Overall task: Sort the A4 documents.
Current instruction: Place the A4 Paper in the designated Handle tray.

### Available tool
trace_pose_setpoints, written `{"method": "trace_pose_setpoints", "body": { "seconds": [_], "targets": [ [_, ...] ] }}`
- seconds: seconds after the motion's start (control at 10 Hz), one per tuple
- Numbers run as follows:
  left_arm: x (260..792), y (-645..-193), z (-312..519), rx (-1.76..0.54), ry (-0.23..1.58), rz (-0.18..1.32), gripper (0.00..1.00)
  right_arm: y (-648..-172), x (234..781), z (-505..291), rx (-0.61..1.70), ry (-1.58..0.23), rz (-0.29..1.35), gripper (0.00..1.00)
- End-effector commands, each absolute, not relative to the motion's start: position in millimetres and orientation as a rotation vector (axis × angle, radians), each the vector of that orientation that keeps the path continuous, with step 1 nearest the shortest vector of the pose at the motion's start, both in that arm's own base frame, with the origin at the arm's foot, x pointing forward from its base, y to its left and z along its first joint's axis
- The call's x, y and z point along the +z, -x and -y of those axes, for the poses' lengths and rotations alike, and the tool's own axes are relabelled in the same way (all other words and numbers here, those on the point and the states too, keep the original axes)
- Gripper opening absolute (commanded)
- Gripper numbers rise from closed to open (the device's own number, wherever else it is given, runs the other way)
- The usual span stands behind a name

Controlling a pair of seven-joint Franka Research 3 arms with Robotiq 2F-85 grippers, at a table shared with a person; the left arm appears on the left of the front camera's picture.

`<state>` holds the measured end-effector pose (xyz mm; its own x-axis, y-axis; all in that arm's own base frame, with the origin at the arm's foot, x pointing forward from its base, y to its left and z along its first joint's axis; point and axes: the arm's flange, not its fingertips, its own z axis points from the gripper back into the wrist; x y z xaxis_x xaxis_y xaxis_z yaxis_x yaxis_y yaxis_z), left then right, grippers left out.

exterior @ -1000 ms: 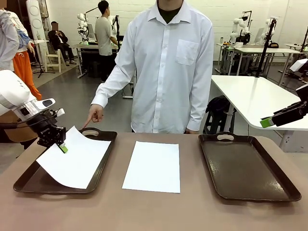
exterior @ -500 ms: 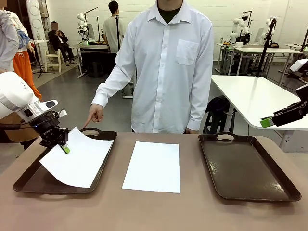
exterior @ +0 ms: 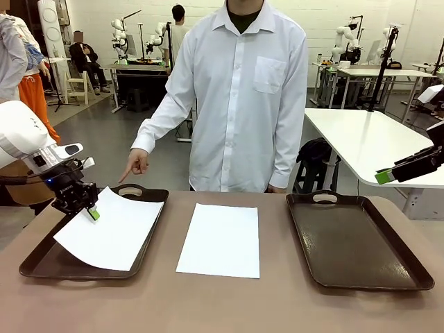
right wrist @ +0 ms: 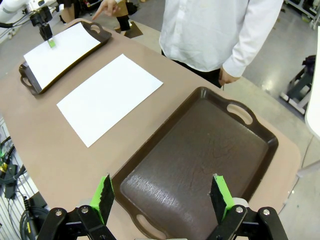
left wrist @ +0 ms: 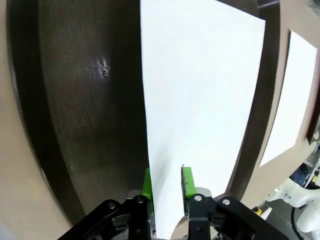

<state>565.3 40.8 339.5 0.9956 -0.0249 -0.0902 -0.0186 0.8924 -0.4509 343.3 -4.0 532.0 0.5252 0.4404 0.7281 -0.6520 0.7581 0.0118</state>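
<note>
Your left claw [exterior: 89, 210] hung low over the left tray [exterior: 40, 262], at the far left corner of the first A4 document [exterior: 111, 232]. In the left wrist view its green pads stood apart, one on each side of that corner, so the claw was open and not pinching the paper. The sheet lay askew in the tray, white against the dark brown. It covered most of the tray's floor, and one corner reached onto the rim on the side toward the middle of the tabletop [exterior: 208, 305].

The second A4 document [exterior: 220, 239] lay flat on the bare tabletop between the two trays, touching neither. Its long sides ran away from you toward the person.

The right tray [exterior: 347, 243] sat on the right side of the tabletop, its handle cut-out at the far end. Your right claw [right wrist: 162, 195] was held high above the near end of that tray, well clear of it. Its jaws were spread wide and nothing was between them.

The person stood at the far side in a white shirt. One hand [exterior: 137, 166] pointed an index finger down toward the far end of the left tray, above it and not touching it.
</note>
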Motion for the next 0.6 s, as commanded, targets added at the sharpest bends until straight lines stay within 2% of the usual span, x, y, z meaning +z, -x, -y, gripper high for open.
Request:
{"method": "trace_pose_setpoints", "body": {
  "seconds": [0.0, 0.1, 0.2, 0.3, 0.4, 0.5],
  "targets": [
    [350.2, -561.7, -45.5, 0.031, 0.402, -0.093, 0.78, -343.9, 530.9, 3.8, 0.666, -0.310, 0.776, 1.00],
    [354.6, -558.5, -49.4, 0.047, 0.365, -0.082, 0.62, -343.9, 530.9, 3.8, 0.666, -0.310, 0.776, 1.00],
    [361.7, -556.8, -49.5, 0.030, 0.357, -0.068, 0.98, -343.9, 530.9, 3.8, 0.666, -0.310, 0.776, 1.00],
    [366.0, -557.1, -45.1, 0.001, 0.349, -0.069, 0.81, -343.9, 530.9, 3.8, 0.666, -0.310, 0.776, 1.00],
    [368.5, -557.5, -42.0, -0.015, 0.353, -0.061, 1.00, -343.9, 530.9, 3.8, 0.666, -0.310, 0.776, 1.00],
    [369.1, -557.8, -42.5, -0.007, 0.341, -0.051, 1.00, -343.9, 530.9, 3.8, 0.666, -0.310, 0.776, 1.00]
  ]
}}
